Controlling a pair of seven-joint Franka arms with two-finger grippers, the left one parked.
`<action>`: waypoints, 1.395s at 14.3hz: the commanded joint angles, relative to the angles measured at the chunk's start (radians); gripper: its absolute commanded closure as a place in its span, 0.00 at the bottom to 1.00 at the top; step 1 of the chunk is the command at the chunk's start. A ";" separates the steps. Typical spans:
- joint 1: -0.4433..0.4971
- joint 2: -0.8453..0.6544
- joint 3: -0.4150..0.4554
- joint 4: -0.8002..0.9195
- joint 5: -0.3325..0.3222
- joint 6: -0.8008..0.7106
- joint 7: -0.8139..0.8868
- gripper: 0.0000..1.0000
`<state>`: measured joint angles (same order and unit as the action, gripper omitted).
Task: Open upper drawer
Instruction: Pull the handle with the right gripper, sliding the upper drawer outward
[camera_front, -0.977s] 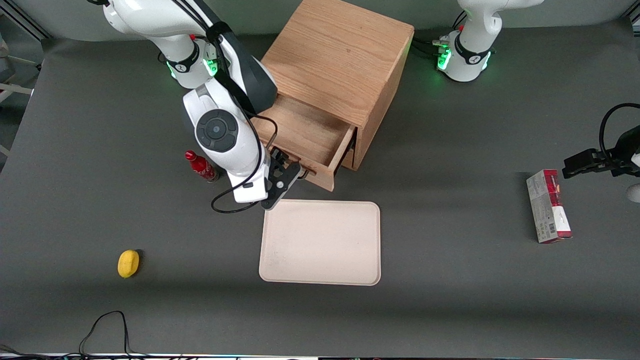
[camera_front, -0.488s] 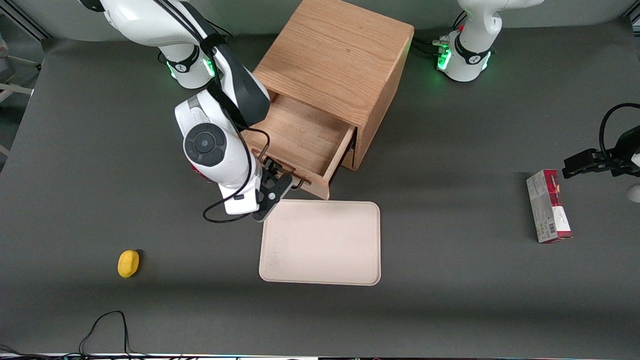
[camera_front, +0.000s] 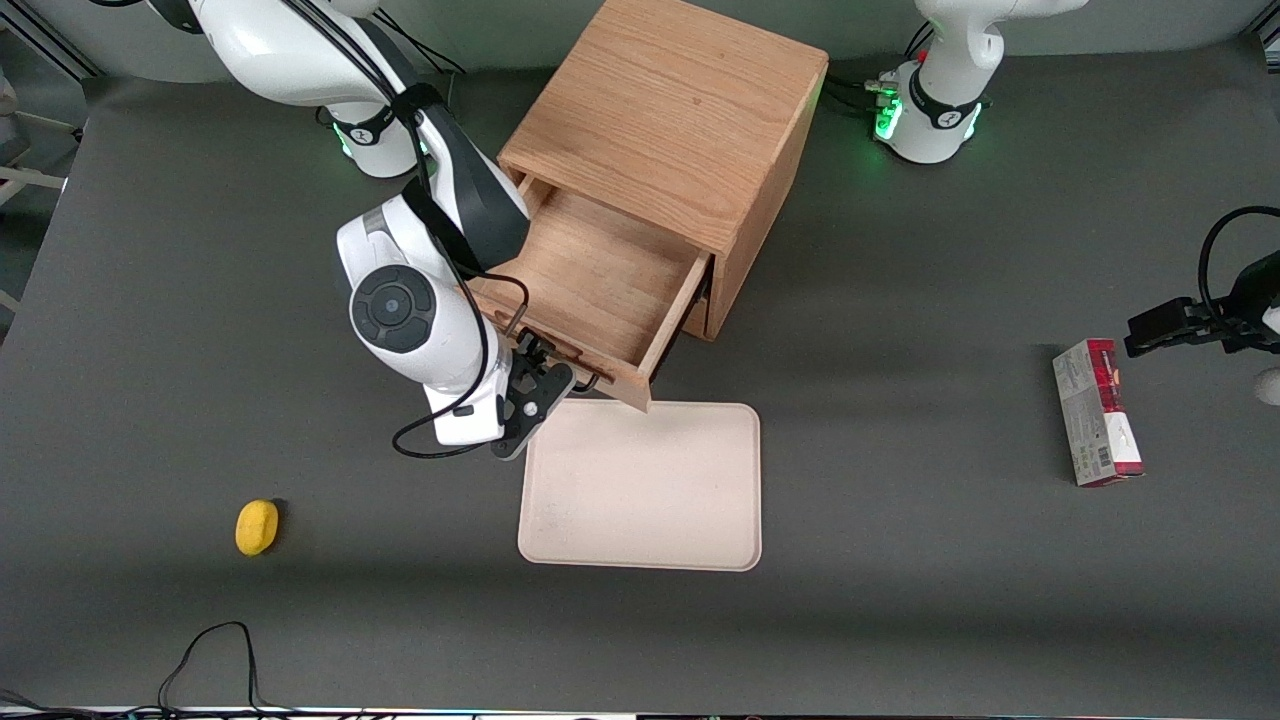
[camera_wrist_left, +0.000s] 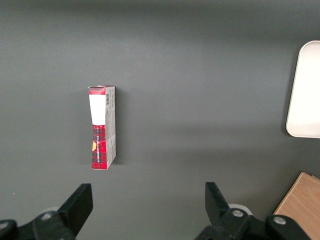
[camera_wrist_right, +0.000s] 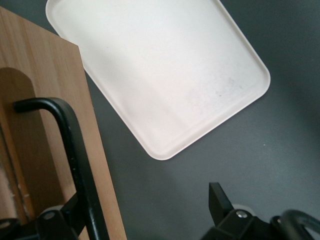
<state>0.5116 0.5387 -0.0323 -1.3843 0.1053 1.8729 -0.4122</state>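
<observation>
Change: the claw (camera_front: 548, 383) sits nearer the front camera than a second ago, and the upper drawer (camera_front: 590, 290) comes farther out of the cabinet (camera_front: 670, 120); the bottle seen earlier beside the arm is now hidden.
Claw: it is at the drawer's front panel, its fingers (camera_wrist_right: 222, 205) spread around the dark bar handle (camera_wrist_right: 75, 155), hooking it, not clamping it.
Upper drawer: it juts well out toward the tray (camera_front: 640, 485), its front corner reaching over the tray's rim; its wooden floor lies bare.
Progress: I judge the opening nearly or fully done; what remains is perhaps a last short pull, then letting go of the handle.
Counter (camera_front: 900, 580): a lemon (camera_front: 257, 527) lies toward the working arm's end, a red box (camera_front: 1097, 412) toward the parked arm's.
</observation>
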 joint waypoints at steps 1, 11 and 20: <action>-0.028 0.035 0.003 0.059 -0.016 -0.018 -0.019 0.00; -0.076 0.070 0.003 0.103 -0.013 -0.015 -0.022 0.00; -0.074 0.008 0.003 0.222 -0.013 -0.098 -0.011 0.00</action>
<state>0.4392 0.5755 -0.0304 -1.1907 0.1053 1.8041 -0.4174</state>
